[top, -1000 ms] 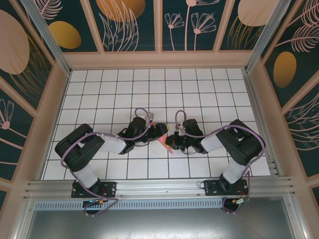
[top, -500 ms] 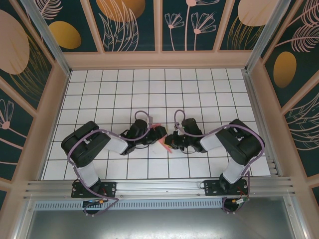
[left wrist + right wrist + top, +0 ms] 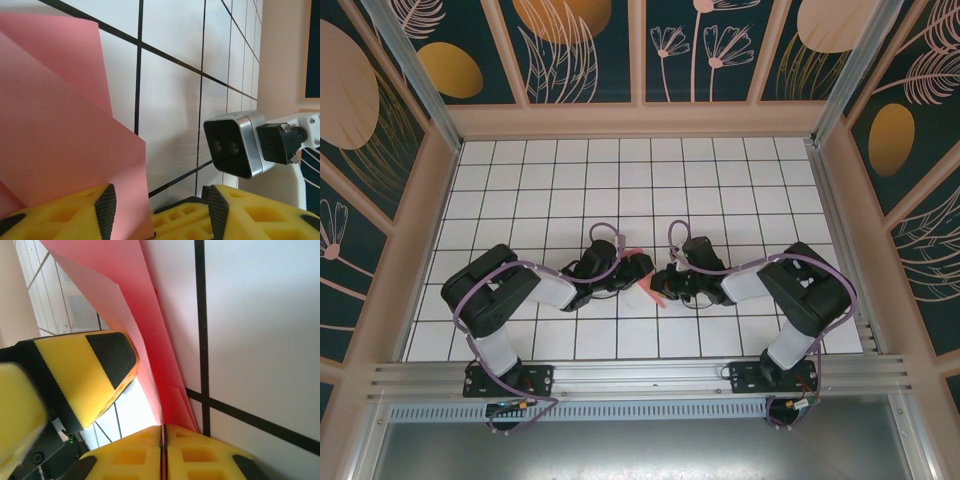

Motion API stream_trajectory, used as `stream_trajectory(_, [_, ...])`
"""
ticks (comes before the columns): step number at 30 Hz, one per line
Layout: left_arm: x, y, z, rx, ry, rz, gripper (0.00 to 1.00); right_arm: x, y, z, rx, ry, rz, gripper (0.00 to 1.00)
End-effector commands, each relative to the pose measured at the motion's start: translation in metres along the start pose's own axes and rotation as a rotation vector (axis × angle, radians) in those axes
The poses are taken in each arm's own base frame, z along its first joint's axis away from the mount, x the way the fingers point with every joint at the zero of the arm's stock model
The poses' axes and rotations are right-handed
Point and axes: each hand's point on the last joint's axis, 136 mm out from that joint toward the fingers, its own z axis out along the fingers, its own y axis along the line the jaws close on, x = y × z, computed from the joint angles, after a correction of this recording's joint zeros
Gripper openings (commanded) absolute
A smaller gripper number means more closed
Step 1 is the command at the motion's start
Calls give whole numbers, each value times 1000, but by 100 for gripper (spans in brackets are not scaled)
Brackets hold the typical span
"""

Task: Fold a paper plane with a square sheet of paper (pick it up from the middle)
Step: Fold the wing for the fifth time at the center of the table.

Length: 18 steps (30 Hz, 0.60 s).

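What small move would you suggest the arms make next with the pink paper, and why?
Probably close the left gripper on the paper: its jaws stand open with the paper's edge between them, while the right gripper pinches its folded edge.

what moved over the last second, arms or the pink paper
The left arm swung its elbow inward toward the middle; the right arm dropped its elbow slightly toward the near edge. Both hands stayed at the folded pink paper: the right hand kept pinching it, the left hand stayed open around its edge.
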Motion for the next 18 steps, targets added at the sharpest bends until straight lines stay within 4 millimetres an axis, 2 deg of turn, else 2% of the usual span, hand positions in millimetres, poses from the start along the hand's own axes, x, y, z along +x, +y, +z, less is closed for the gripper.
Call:
stream_trajectory(1, [-2,-16,-12,34,-9,21,56,5,-9,4,43,17,-19,7])
stream_trajectory(4, [-9,-45,-24,104,-41,61,58,6,-16,6,82,18,-30,5])
stream_trajectory(6, [-16,-56,-33,116,-77,74,59,6,-18,7,98,23,-39,5])
stream_trajectory(9, [-26,-57,-44,86,-140,67,60,9,-19,10,110,42,-41,5])
stream_trajectory(11, [-26,-57,-45,82,-141,67,60,10,-21,11,122,43,-46,5])
stream_trajectory(18, [-15,-54,-32,105,-69,52,59,10,-23,12,134,43,-38,5])
